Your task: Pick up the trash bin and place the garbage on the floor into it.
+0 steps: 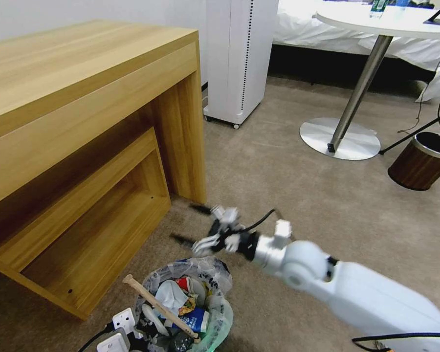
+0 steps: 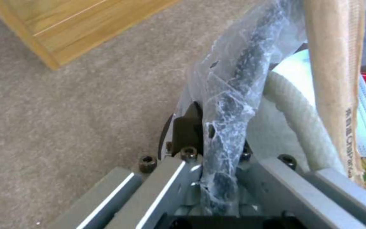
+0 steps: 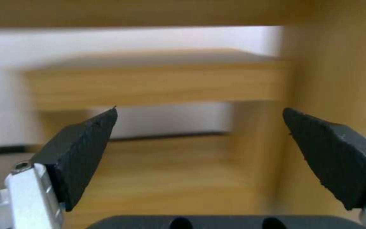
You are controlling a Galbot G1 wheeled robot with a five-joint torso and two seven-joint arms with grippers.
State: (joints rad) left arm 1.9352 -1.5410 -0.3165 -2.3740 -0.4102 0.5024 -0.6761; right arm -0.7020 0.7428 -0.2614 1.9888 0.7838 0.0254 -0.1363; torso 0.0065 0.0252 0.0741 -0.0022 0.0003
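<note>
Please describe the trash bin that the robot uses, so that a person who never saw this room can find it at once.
Start at the big wooden desk; on the carpet before its low shelf, at the near edge of the head view, stands the trash bin. The left gripper has its jaws shut on the rim. Unlike the brown wood-grain bin beside the round table, it has a crinkled clear plastic liner and is full of litter.
</note>
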